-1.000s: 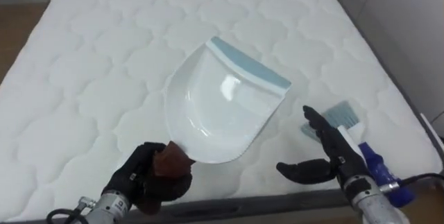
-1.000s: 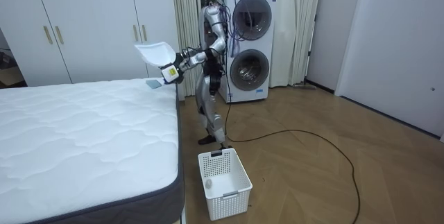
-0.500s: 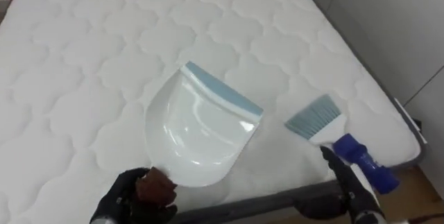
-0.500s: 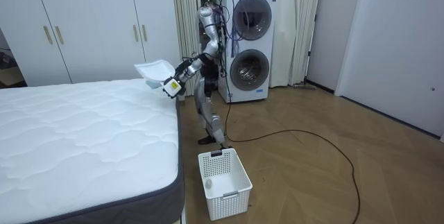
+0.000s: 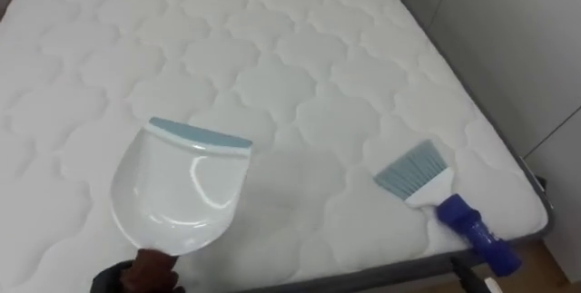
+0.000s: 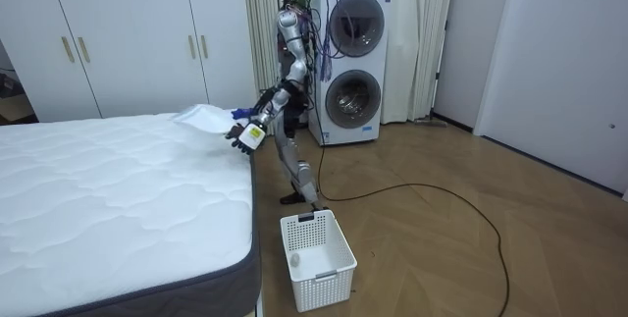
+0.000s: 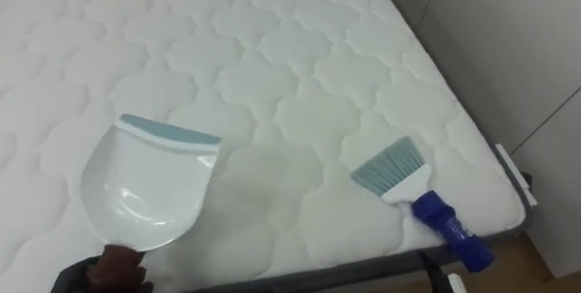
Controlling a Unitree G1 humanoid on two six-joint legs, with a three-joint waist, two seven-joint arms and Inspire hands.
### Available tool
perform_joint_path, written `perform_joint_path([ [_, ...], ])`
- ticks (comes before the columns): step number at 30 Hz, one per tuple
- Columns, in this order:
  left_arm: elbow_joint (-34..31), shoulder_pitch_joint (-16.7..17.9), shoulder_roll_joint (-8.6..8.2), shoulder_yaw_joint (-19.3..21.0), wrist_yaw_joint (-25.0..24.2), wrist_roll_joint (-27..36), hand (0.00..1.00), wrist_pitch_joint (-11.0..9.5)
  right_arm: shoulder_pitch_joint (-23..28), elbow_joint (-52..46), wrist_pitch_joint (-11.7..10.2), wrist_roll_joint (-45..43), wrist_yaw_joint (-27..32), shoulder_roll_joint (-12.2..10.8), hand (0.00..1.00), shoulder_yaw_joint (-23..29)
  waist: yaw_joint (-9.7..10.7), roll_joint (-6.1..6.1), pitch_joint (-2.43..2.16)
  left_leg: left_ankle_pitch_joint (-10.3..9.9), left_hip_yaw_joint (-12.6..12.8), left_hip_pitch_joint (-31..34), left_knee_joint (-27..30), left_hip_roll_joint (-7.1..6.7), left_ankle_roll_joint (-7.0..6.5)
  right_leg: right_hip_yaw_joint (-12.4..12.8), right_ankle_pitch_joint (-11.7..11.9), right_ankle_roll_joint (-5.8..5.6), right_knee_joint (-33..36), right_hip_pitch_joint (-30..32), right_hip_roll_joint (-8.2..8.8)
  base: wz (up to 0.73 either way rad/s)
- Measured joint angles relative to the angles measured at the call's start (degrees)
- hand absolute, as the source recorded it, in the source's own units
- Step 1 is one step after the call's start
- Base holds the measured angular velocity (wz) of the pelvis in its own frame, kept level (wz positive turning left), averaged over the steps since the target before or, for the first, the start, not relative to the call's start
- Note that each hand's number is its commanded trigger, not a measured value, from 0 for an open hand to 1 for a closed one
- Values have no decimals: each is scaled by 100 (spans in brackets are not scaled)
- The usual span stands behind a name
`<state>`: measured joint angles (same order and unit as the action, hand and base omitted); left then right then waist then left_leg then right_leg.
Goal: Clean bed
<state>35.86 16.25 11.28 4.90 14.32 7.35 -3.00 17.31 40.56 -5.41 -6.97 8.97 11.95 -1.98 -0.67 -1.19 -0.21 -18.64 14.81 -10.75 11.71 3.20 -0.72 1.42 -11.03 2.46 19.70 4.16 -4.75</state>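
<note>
A white dustpan [image 5: 182, 189] with a pale blue lip hovers low over the white mattress [image 5: 300, 48], lip pointing away from me. My left hand [image 5: 123, 280] is shut on its brown handle at the lower edge of the view. A brush [image 5: 427, 184] with pale blue bristles and a blue handle lies flat on the mattress near its right edge, apart from both hands. In the room view the dustpan [image 6: 201, 116] sits just above the bed's corner, and my right hand [image 6: 249, 135] hovers at the bed's edge, near the brush.
I stand at the bed's end, facing it. The mattress's dark right edge [image 5: 508, 148] drops to the floor. A white laundry basket [image 6: 316, 248] stands on the wood floor by the bed. A stacked washer and dryer [image 6: 351, 62] are behind me.
The dustpan has come down from a raised position to just over the mattress and moved to my left. My right hand has dropped from beside the brush to the lower edge of the eye view.
</note>
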Motion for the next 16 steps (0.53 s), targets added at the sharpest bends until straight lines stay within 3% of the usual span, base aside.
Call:
perform_joint_path([
  [3, 506, -11, 32, 215, 126, -16, 0, -105, 86, 131, -5, -55, 59, -83, 0, 260, -5, 16, -3, 1, -1, -58, -39, 16, 1, 9, 35, 4, -117, -48, -38, -4],
  [8, 1372, 24, 37, 285, 123, -29, 0, -29, 180, 380, 64, -117, 72, -145, 0, 352, 19, 57, 16, 1, -48, -47, -38, 19, 2, 9, 53, 4, -186, -72, -42, -2],
  [11, 1817, 2, 28, 273, -43, -73, 0, 84, 50, 840, 86, -107, -2, -202, 0, 356, 44, 66, 17, 1, -46, -16, -39, 20, 2, -7, 54, 3, -188, -77, -33, 1],
  [16, 2160, 137, -4, 113, -274, -87, 0, 306, -168, 1660, 357, -204, -225, -218, 0, 335, 44, 123, 22, 1, -101, 3, -39, 15, 2, -20, 56, -1, -197, -94, -28, 2],
])
